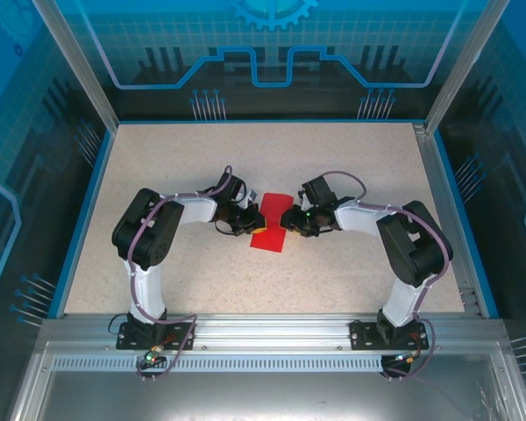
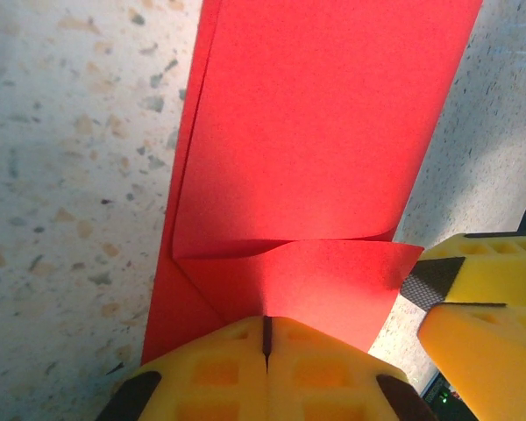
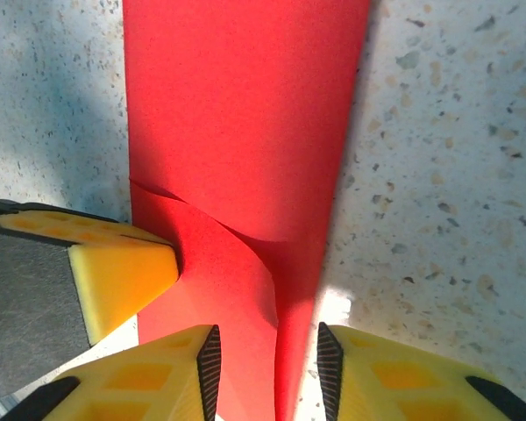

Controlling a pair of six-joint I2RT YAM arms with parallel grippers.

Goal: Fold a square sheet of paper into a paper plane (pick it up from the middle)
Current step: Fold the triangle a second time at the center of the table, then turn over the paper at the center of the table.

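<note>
The left gripper (image 2: 265,338) is clenched, its yellow waffled pads (image 2: 202,373) pressed together on the near edge of the thin, bright red sheet of paper (image 2: 316,132), just where a folded flap (image 2: 316,281) meets that edge. At the sheet's opposite edge the right gripper (image 3: 267,364) is released: its two yellow fingers (image 3: 394,373) stand apart, with red paper showing between them. From above, the sheet lies as a narrow folded strip on the speckled beige tabletop (image 1: 202,158), with one gripper at each side of its middle.
</note>
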